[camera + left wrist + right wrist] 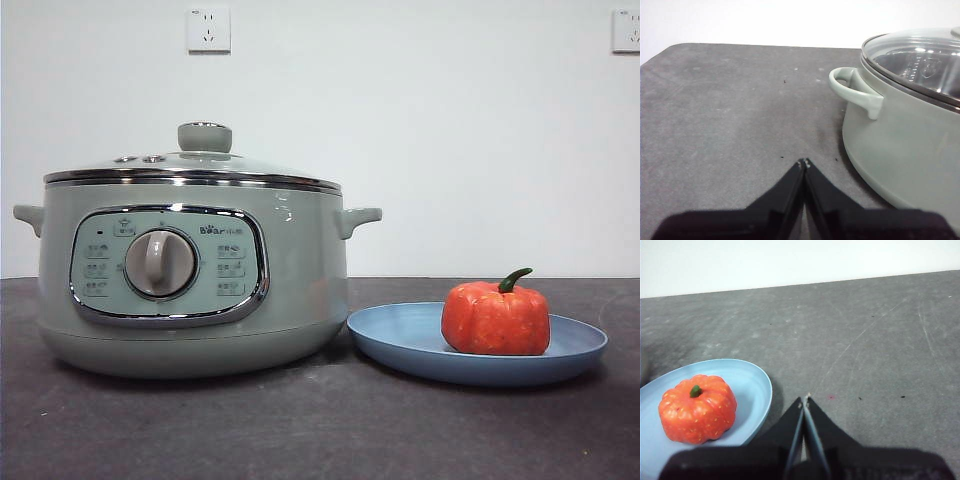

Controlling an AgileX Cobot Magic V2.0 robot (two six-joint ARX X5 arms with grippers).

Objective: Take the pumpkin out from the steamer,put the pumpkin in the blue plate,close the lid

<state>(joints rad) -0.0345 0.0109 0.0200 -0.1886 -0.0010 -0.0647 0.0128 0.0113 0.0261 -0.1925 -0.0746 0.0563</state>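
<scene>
Resting pumpkin [495,318] on blue plate [400,340]

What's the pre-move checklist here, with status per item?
1. Pumpkin out of the steamer: ok.
2. Pumpkin resting in the blue plate: ok.
3. Lid seated on the steamer rim: ok; looks level.
4. Left gripper holding nothing, apart from the steamer: ok; jaws shut.
5. Right gripper holding nothing, beside the plate: ok; jaws shut.
6. Whether the steamer is switched on: cannot tell.
</scene>
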